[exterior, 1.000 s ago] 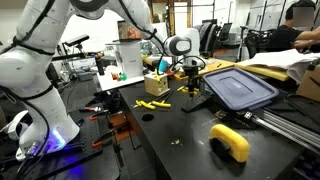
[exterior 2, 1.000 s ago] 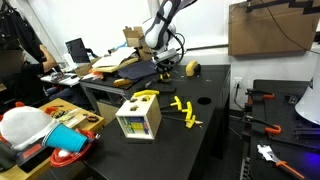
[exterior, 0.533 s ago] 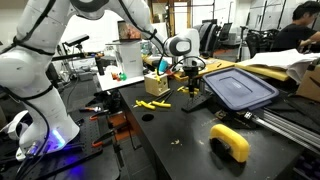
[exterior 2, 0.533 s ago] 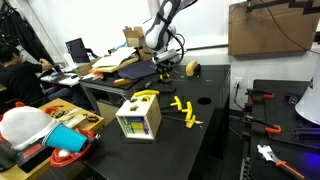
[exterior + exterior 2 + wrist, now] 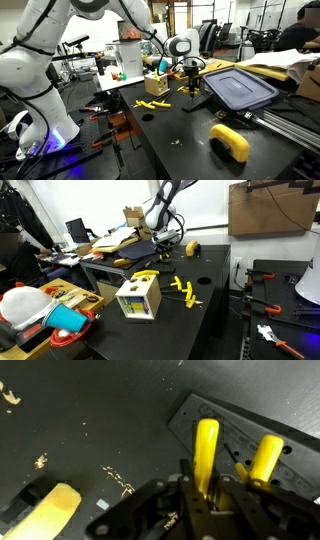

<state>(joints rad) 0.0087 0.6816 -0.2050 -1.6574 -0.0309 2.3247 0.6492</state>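
My gripper (image 5: pixel 208 495) is shut on a yellow peg (image 5: pixel 207 455) that sticks out past the fingertips. A second yellow peg (image 5: pixel 265 458) lies just outside the right finger; I cannot tell whether the two are joined. Both hang over the corner of a black stand with holes (image 5: pixel 240 430). In both exterior views the gripper (image 5: pixel 193 82) (image 5: pixel 165 248) points down at the near edge of that stand (image 5: pixel 240 88), with the yellow piece (image 5: pixel 192 89) in its jaws, low over the black table.
Loose yellow pieces (image 5: pixel 152 105) (image 5: pixel 183 290) lie on the black table. A pale box (image 5: pixel 157 85) stands behind them. A yellow and black block (image 5: pixel 230 141) (image 5: pixel 50 510) lies near the front. A small white and yellow box (image 5: pixel 138 298) stands toward the table edge.
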